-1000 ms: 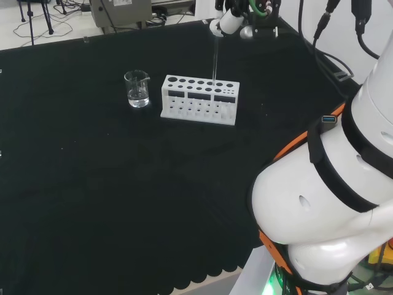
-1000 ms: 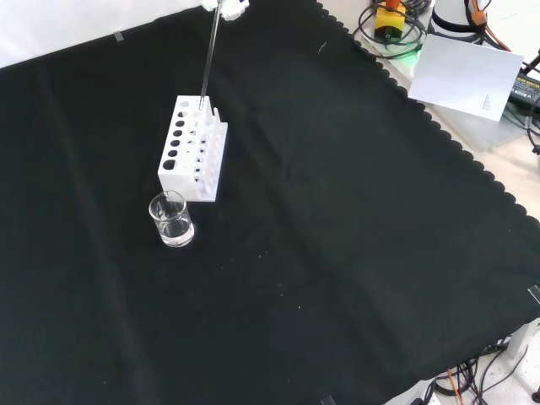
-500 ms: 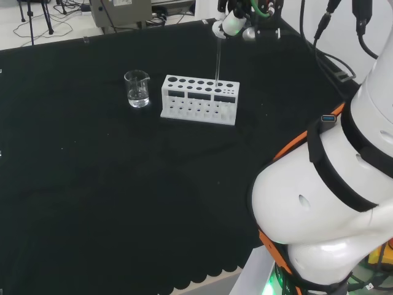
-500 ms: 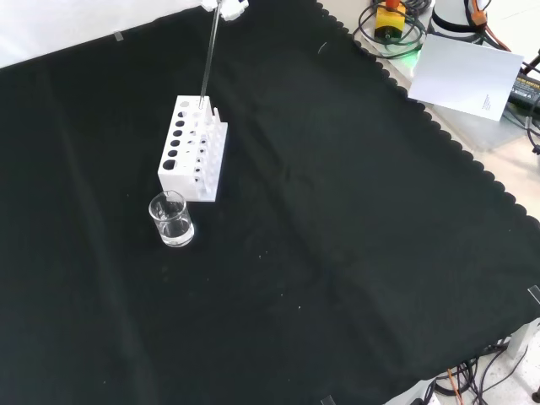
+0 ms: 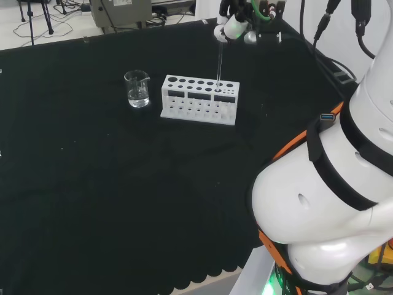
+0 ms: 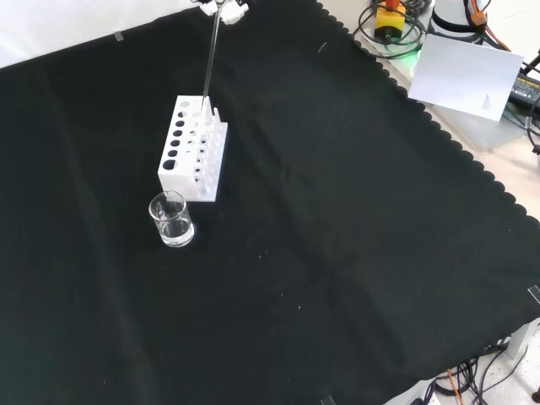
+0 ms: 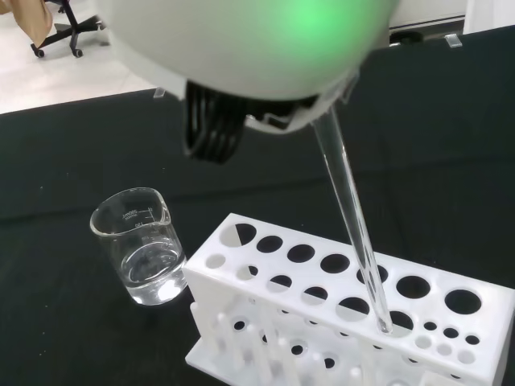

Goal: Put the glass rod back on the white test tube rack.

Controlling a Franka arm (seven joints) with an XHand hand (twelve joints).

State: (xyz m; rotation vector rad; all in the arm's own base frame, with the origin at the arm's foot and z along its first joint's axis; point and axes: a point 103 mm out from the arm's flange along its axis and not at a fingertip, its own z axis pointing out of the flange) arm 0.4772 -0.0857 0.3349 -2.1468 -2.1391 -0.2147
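Observation:
The white test tube rack (image 5: 199,99) stands on the black cloth, its top full of round holes. My hand (image 5: 234,25) hovers above the rack's right end in the head view, shut on the top of the clear glass rod (image 5: 219,64). The rod hangs nearly upright, and its lower tip reaches the rack's top. In the wrist view the rod (image 7: 352,221) slants down from the blurred white hand (image 7: 241,48), and its tip sits at a hole in the rack (image 7: 282,265). From the front, the rod (image 6: 210,59) drops from the hand (image 6: 221,7) onto the rack's far end (image 6: 192,148).
A small glass beaker (image 5: 137,88) with a little clear liquid stands left of the rack in the head view, and nearer than it in the front view (image 6: 171,219). The arm's white links (image 5: 331,203) fill the head view's right. A white sheet (image 6: 468,76) lies past the cloth's scalloped edge.
The hand has shifted a little to the right in the head view and come down. The rod's tip is still at the rack's top.

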